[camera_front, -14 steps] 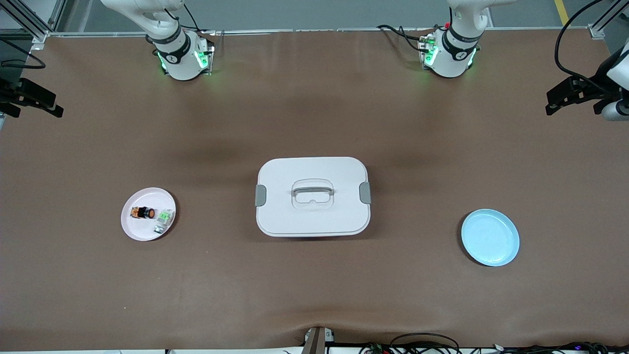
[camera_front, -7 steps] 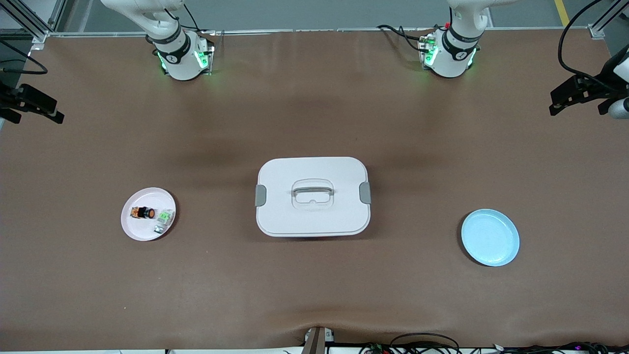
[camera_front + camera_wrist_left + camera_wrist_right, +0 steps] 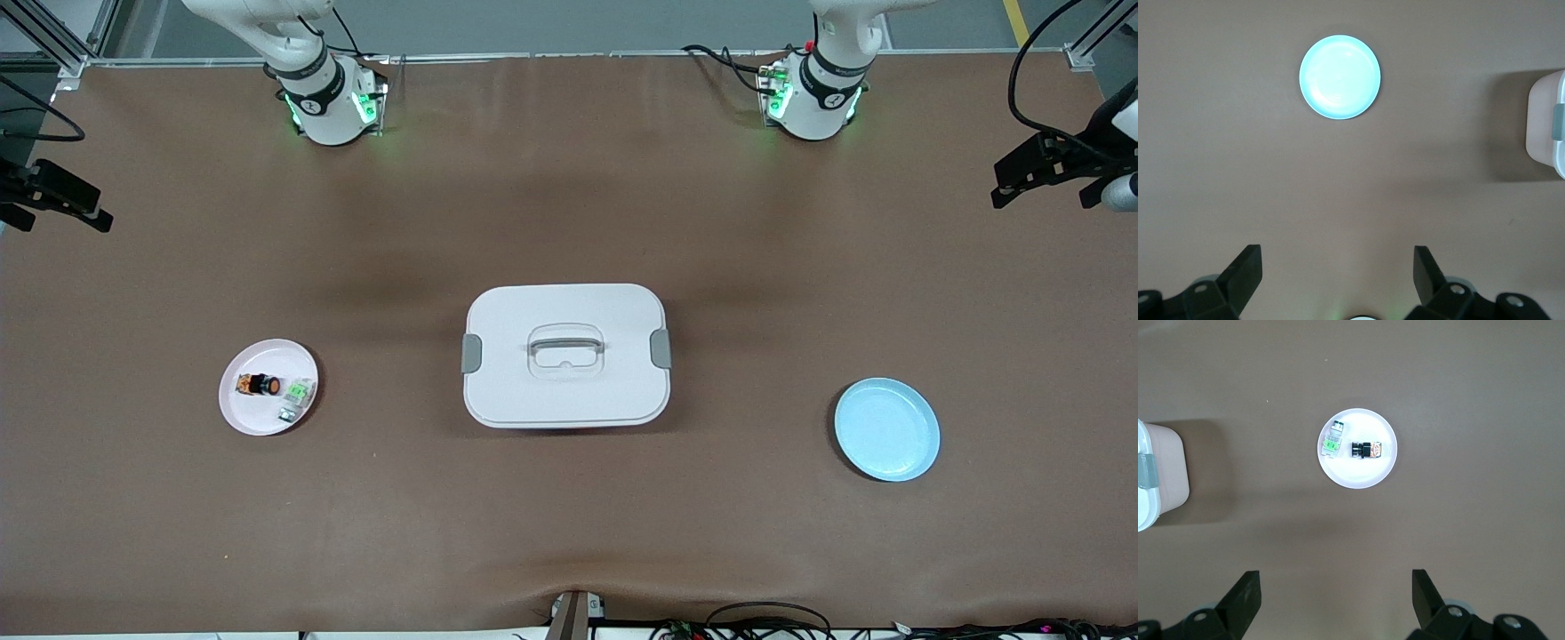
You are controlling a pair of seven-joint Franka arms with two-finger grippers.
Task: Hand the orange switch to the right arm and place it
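Right end effector (image 3: 60, 197): high over the bench's (image 3: 569, 516) edge at the right arm's end, fingers spread wide, holding nothing.
Count: two arms, two plates, one lidded box, one switch, one green-and-clear part.
Pink plate (image 3: 244, 416): on the bench toward the right arm's end; carries the switch and the green part.
Switch (image 3: 260, 385): lies on its side on the pink plate, long axis running along the bench's length, orange cap end toward the box.
Switch look: tiny stubby black cylinder, round orange cap, orange marks at the tail end.
Green part (image 3: 299, 391): just beside the switch's cap end, on the same plate.
Box (image 3: 565, 354): white, lid on, grey clips at both ends, handle on top, mid-bench.
Blue plate (image 3: 886, 429): toward the left arm's end, well apart from the box.
Left end effector (image 3: 1040, 173): high over the bench's edge at the left arm's end, fingers spread wide, holding nothing.
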